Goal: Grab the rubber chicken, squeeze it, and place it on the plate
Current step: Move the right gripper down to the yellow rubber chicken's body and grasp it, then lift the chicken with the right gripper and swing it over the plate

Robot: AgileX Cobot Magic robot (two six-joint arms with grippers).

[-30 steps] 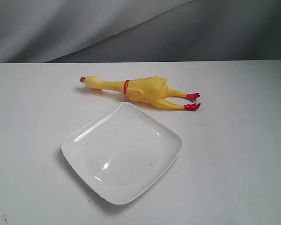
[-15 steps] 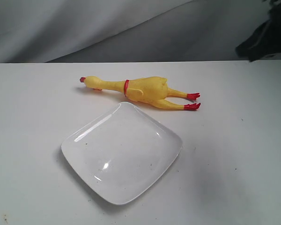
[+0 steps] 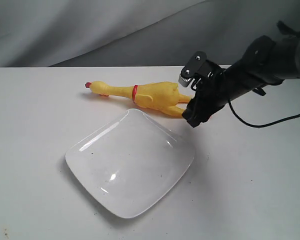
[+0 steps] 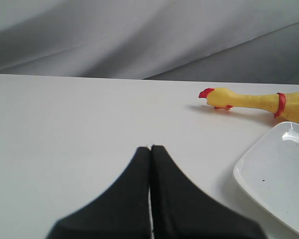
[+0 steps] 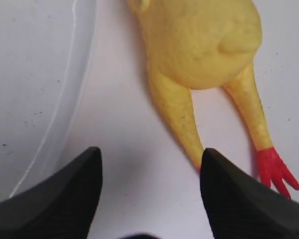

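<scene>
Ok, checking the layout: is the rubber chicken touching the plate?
Apart. The right wrist view shows bare table between the rubber chicken and the plate.

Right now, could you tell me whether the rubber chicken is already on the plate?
No, the rubber chicken lies on the table beside the plate, not on it.

The right arm [image 3: 260, 62] slants down toward the chicken [image 3: 155, 95]. The right gripper [image 5: 149, 194] is partly open, low over the table, right by the chicken's feet. The left gripper [image 4: 150, 154] has its fingers pressed together, apart from the chicken's head.
</scene>
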